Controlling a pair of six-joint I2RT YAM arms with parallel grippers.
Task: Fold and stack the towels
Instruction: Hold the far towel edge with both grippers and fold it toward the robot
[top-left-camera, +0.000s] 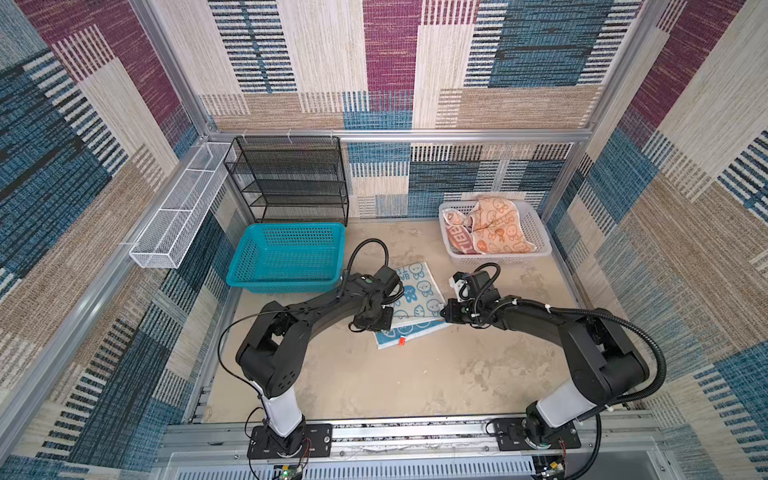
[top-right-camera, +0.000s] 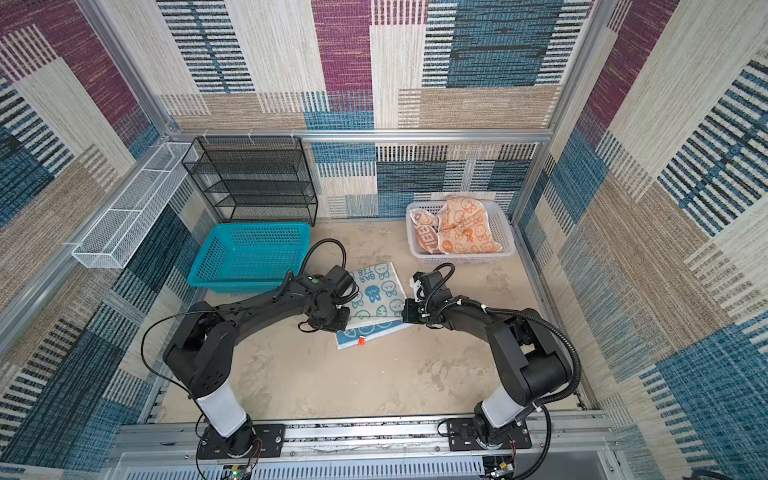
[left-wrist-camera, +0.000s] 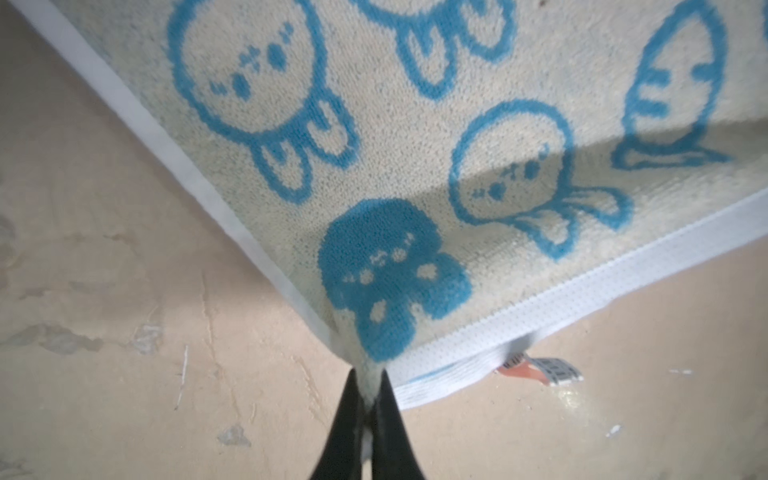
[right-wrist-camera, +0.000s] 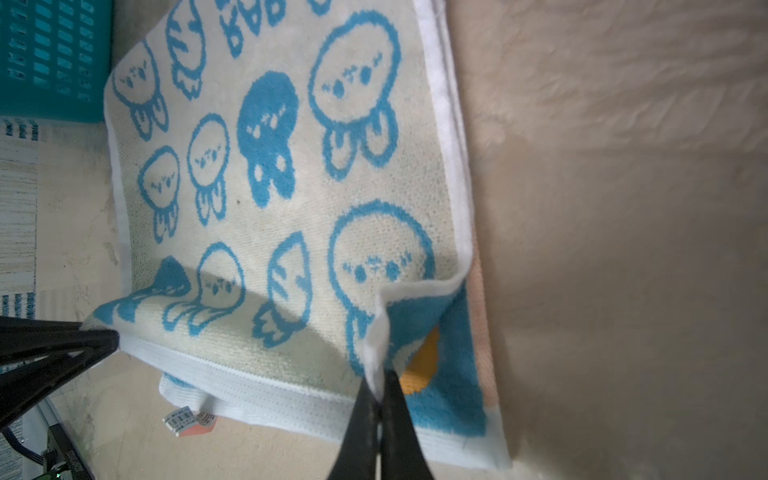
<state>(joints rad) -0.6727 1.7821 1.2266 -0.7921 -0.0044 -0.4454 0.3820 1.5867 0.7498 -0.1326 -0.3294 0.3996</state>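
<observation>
A pale towel with blue rabbit faces (top-left-camera: 417, 291) (top-right-camera: 380, 291) lies partly folded on the table's middle, its upper layer doubled over a blue underside at the front. My left gripper (left-wrist-camera: 368, 376) (top-left-camera: 386, 321) is shut on one front corner of that upper layer. My right gripper (right-wrist-camera: 380, 376) (top-left-camera: 444, 312) is shut on the other front corner, which curls up to show blue. In the right wrist view the left arm's fingers (right-wrist-camera: 83, 340) show at that far corner. A pale peach towel with orange rabbits (top-left-camera: 498, 228) and a lettered towel (top-left-camera: 457, 241) lie crumpled in the white basket (top-left-camera: 498, 257).
An empty teal basket (top-left-camera: 282, 286) (top-right-camera: 249, 286) stands left of the towel. Behind it is a black mesh shelf (top-left-camera: 291, 178). A white wire tray (top-left-camera: 178, 208) hangs on the left wall. An orange label (top-left-camera: 401, 340) sticks out of the towel's front edge.
</observation>
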